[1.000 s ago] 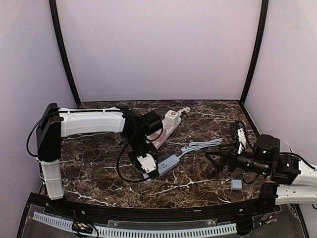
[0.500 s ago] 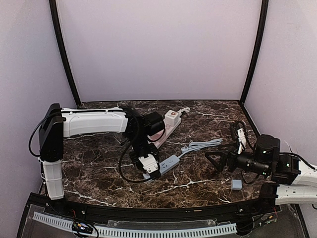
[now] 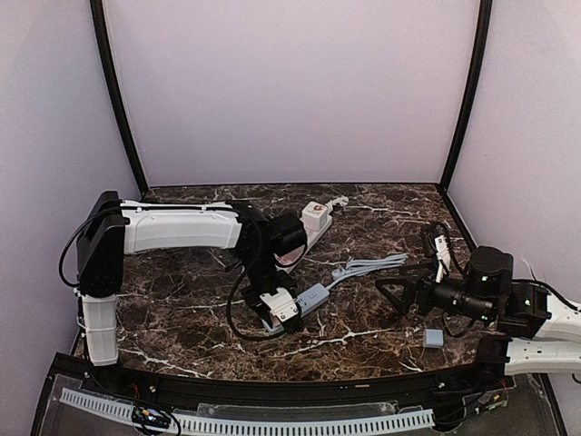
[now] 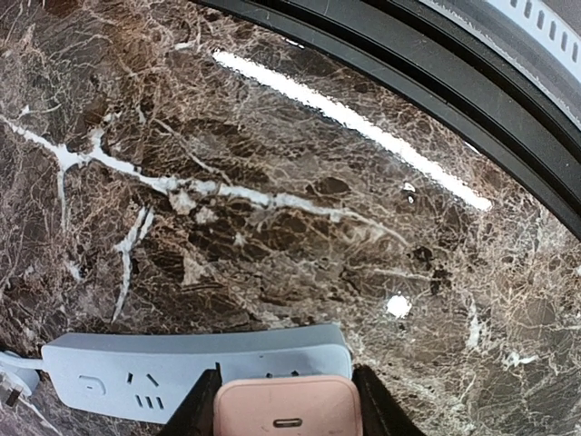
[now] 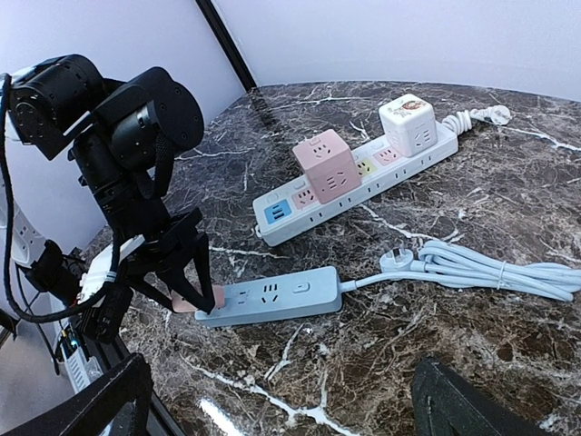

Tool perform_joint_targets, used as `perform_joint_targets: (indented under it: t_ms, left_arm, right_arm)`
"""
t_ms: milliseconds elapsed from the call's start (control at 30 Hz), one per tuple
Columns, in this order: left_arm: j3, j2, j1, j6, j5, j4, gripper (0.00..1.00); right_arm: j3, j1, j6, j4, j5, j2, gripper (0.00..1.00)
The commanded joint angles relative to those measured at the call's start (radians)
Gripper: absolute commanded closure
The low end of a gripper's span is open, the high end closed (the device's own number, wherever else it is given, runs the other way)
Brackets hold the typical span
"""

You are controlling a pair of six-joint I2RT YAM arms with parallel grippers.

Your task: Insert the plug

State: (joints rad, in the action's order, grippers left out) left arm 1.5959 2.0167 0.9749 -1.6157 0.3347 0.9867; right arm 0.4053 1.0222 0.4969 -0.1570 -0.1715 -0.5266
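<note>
My left gripper [image 3: 277,309] hangs near the front edge of the marble table [image 3: 363,218], a little left of centre, pointing down. Its fingers are closed to the width of the pink plug block [image 4: 286,409] and clamp it by its two side faces. The USB port on the block's back faces my wrist camera. The pins are underneath, out of sight.

The block sits over the near end of the blue-grey power strip [image 4: 136,372], which lies flat and angles away to the right. In the wrist view, a few socket slits show just past the block's top edge. I judge that the block is over the end socket, but I cannot tell whether the pins have entered it.

To do this well, I want the block square to the strip's long axis and level, so that all the pins meet their slots together. Then I should press straight down. The strip is light and nothing holds it, so any sideways force would probably slide it or tip up its far end.

Farther right and toward the back edge lies a white power strip [image 5: 363,177] carrying a pink cube adapter [image 5: 327,165] and a white one [image 5: 408,123]. The blue-grey strip's own cable [image 5: 481,268] is bundled near the middle, with its plug [image 5: 397,259] lying loose.

At the right edge, my right gripper [image 3: 392,295] rests spread wide and holds nothing. It could brace the strip if needed. A small grey cube [image 3: 433,338] sits by it near the front right corner.
</note>
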Motion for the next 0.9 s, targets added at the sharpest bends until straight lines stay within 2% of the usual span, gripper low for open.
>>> perform_joint_targets:
  t_ms: [0, 533, 867]
  left_arm:
    - [-0.032, 0.056, -0.052, -0.069, 0.015, -0.066, 0.99]
    - [-0.034, 0.055, -0.168, -0.137, 0.144, -0.053, 0.99]
    - [-0.021, 0.111, -0.21, -0.173, 0.193, -0.058, 0.99]
  right_arm:
    - [-0.015, 0.007, -0.004, 0.033, 0.007, 0.005, 0.01]
    - [-0.014, 0.006, -0.004, 0.037, 0.007, -0.015, 0.01]
    - [-0.015, 0.007, -0.004, 0.037, 0.004, -0.023, 0.01]
